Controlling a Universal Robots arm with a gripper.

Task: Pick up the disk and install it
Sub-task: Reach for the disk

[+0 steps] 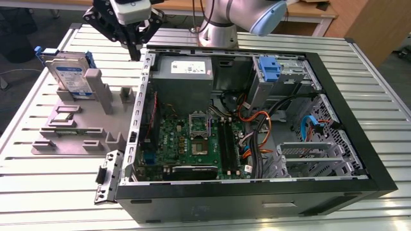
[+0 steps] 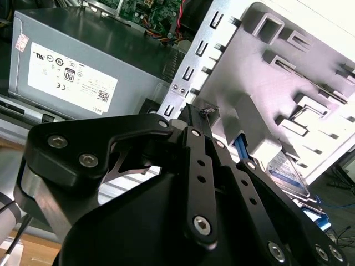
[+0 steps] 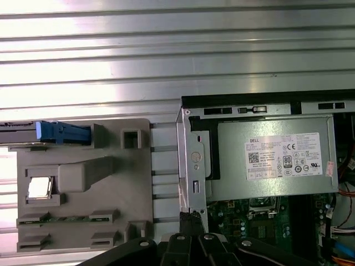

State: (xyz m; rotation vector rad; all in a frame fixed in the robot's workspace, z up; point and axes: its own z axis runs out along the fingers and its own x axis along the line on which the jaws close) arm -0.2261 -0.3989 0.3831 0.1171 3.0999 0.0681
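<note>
The disk (image 1: 69,73) stands upright on its edge in a slot at the back of a grey fixture (image 1: 83,130). It is silver with a white-and-blue label and a blue carrier. In the first wrist view the disk (image 3: 58,133) appears edge-on, and in the second wrist view the disk (image 2: 285,169) peeks out behind the fixture. My gripper (image 1: 133,54) hangs over the back corner of the computer case, to the exterior view's right of the disk and apart from it. Its fingers (image 2: 194,119) are shut together with nothing between them; the fingertips (image 3: 191,217) sit above the case's metal edge.
The open computer case (image 1: 359,144) lies on a slatted metal table (image 1: 38,192). Inside are a grey power-supply box (image 1: 183,72), a motherboard (image 1: 192,139), cables and an upright blue bracket (image 1: 268,67). The fixture also carries a chip (image 1: 62,117) and a memory stick (image 1: 69,131).
</note>
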